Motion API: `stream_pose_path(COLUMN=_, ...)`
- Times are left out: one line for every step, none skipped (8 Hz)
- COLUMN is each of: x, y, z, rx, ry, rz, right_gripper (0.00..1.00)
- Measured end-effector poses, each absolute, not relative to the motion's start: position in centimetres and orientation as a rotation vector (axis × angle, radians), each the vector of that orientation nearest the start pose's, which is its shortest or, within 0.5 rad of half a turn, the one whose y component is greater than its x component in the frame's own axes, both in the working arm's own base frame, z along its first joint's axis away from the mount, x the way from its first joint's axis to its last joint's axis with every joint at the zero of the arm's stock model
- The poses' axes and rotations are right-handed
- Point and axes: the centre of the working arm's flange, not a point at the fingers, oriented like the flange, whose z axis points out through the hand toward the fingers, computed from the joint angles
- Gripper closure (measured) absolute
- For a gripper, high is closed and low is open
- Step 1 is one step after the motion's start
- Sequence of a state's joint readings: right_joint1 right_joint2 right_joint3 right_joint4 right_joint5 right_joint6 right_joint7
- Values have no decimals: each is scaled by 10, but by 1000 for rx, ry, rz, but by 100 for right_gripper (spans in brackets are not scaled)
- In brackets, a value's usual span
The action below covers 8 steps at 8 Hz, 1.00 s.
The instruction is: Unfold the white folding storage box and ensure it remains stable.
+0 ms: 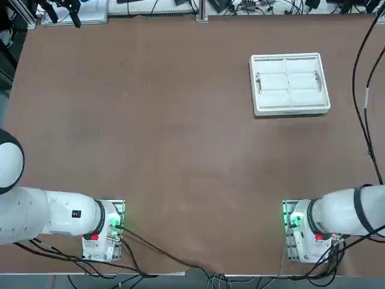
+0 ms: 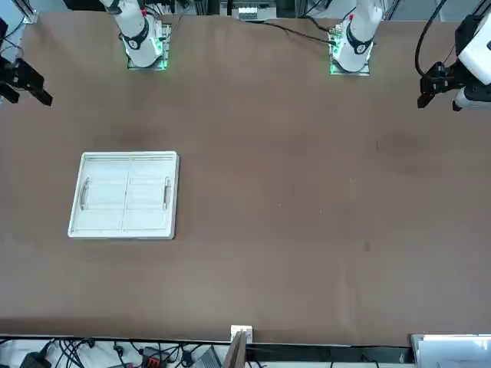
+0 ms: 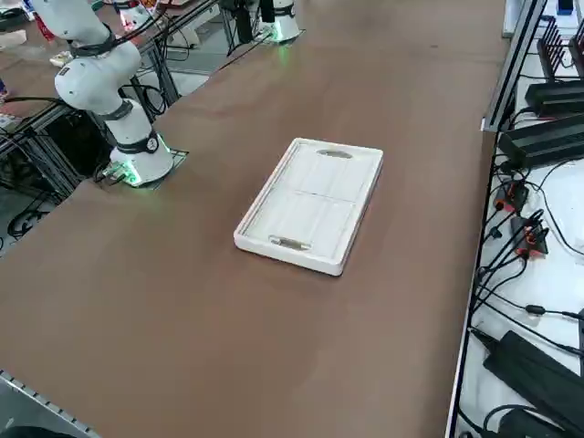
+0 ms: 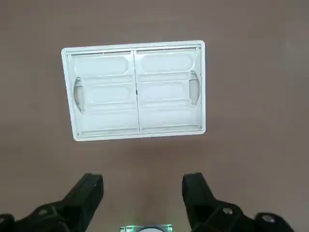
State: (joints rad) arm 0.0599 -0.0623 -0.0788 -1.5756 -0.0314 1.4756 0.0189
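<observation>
storage box flat on table, far right, pincer high above it

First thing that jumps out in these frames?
The white box, collapsed into a flat slab, lies alone on the brown table, in the far part of the working right arm's half. The right gripper is well above the table, looking down on the box, fingers open and holding nothing.

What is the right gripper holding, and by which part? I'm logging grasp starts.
Nothing. The right gripper hangs open above the table, apart from the white folding storage box, which lies collapsed flat and untouched.
</observation>
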Motion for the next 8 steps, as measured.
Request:
stream_pose_path(x=530, y=-7, z=635, rx=-3168, ry=40, rz=59, right_gripper=0)
stream_pose_path(x=536, y=2, z=619, rx=-3162, ry=12, rz=51, right_gripper=0)
stream_pose_path(x=544, y=19, z=596, rx=-3153, ry=-33, rz=34, right_gripper=0)
stream_pose_path(x=553, y=44, z=564, rx=-3148, ry=-99, rz=16, right_gripper=0)
stream_pose_path(x=561, y=72, z=524, rx=-3147, ry=-167, rz=38, right_gripper=0)
stream_pose_path(x=570, y=97, z=483, rx=-3150, ry=-225, rz=80, right_gripper=0)
stream_pose_path(x=580, y=115, z=445, rx=-3152, ry=-264, rz=103, right_gripper=1)
stream_pose_path(x=591, y=132, z=407, rx=-3149, ry=-296, rz=104, right_gripper=1)
